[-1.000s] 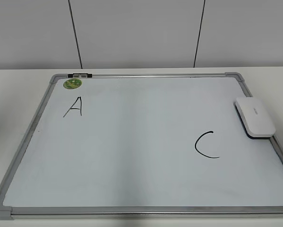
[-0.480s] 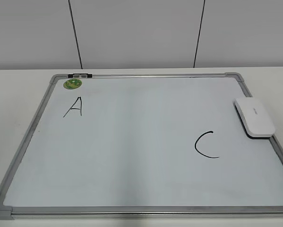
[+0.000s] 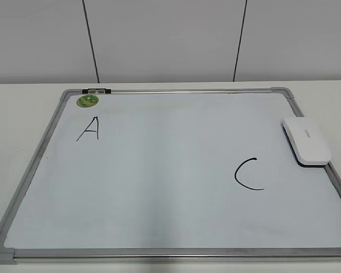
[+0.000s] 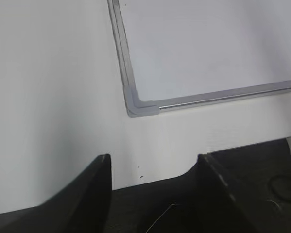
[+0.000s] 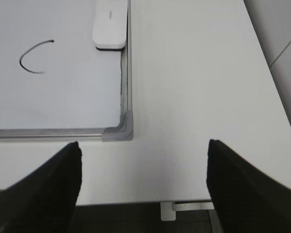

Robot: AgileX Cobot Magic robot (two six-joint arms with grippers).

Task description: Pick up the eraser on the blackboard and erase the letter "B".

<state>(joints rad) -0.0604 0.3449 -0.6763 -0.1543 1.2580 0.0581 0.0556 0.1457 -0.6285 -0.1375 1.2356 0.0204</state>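
Observation:
The white eraser (image 3: 307, 141) lies on the right edge of the blackboard (image 3: 159, 227), just above and to the right of the black "C" (image 3: 248, 174). It also shows in the right wrist view (image 5: 110, 26) at the top, beside the "C" (image 5: 34, 57). A black "A" (image 3: 88, 128) is at the board's upper left. No letter "B" shows on the board. My left gripper (image 4: 152, 162) is open and empty over the table's front edge, near the board's left front corner (image 4: 135, 104). My right gripper (image 5: 144, 150) is open and empty, near the right front corner (image 5: 122, 128). Neither gripper shows in the exterior view.
A small round green magnet (image 3: 87, 101) sits at the board's upper left corner, next to a dark clip on the frame (image 3: 96, 90). White table (image 3: 22, 108) surrounds the board. A grey wall with dark seams (image 3: 159, 40) stands behind.
The board has stayed in place between the earliest frame and now; the eraser and letters kept their places on it.

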